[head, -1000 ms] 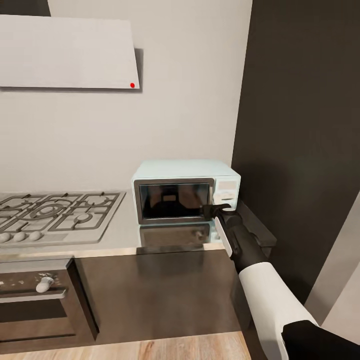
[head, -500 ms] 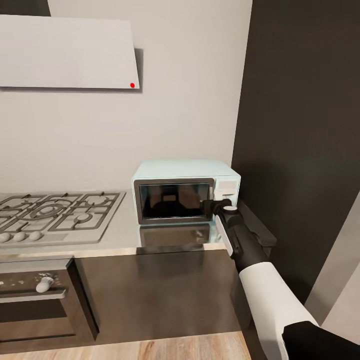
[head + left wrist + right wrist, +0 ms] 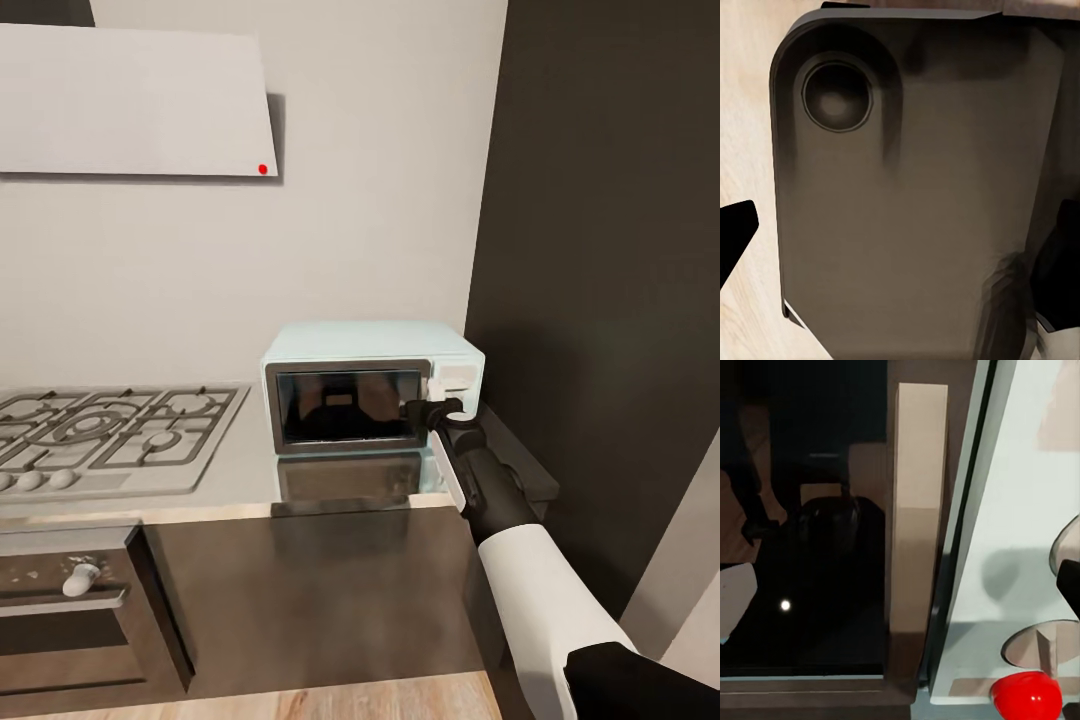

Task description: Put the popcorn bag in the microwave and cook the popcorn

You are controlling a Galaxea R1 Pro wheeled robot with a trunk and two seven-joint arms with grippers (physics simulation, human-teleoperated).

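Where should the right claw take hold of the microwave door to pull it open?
Probably the pale vertical strip along the door's right edge, beside the knob panel. It stands upright on the microwave, so come straight from the front, fingers either side. The right claw already sits there.

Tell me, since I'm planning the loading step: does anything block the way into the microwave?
Yes: the pale mint-blue microwave has its dark glass door shut. The right claw is at the door's right edge.
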